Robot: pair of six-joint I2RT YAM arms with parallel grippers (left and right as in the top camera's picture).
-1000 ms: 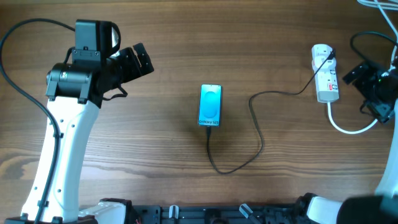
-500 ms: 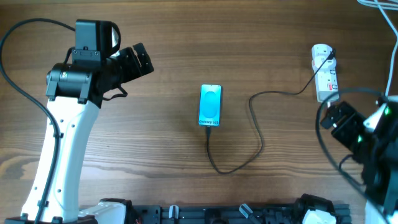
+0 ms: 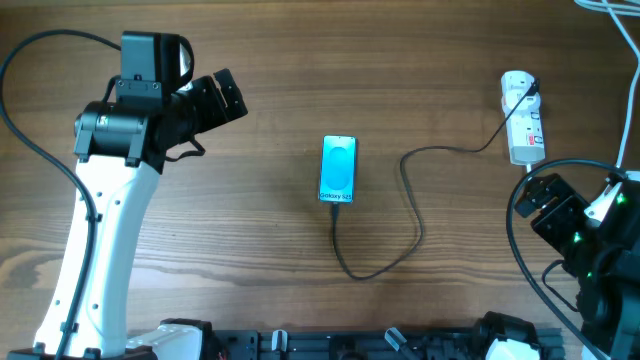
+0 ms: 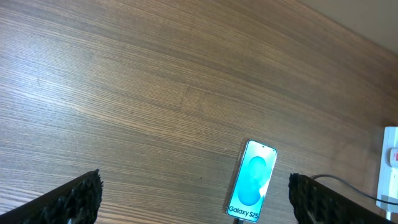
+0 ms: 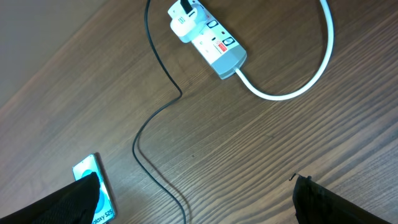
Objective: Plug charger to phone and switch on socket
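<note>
The phone point(image 3: 338, 170) lies face up mid-table, its cyan screen lit, also seen in the left wrist view point(image 4: 252, 190). The charger point(image 3: 415, 205), a thin black cable, runs from the white socket point(image 3: 524, 120) in a loop to the phone's near end; I cannot tell whether its tip is seated. My left gripper point(image 3: 230, 95) hovers open well left of the phone, with nothing between its fingers point(image 4: 74, 199). My right gripper point(image 3: 540, 200) is open and empty, just in front of the socket point(image 5: 208, 34). One of its fingers point(image 5: 74, 202) partly covers the phone point(image 5: 93, 186) in the right wrist view only.
A thick white cable point(image 5: 298, 81) curves from the socket's near end toward the right table edge. The arms' black cables arc at the far left point(image 3: 30, 130) and at the right point(image 3: 520, 250). The rest in view is wooden tabletop.
My right arm has drawn back from beside the socket toward the front right of the table, its gripper still open. The left arm, phone and charger have not moved.
</note>
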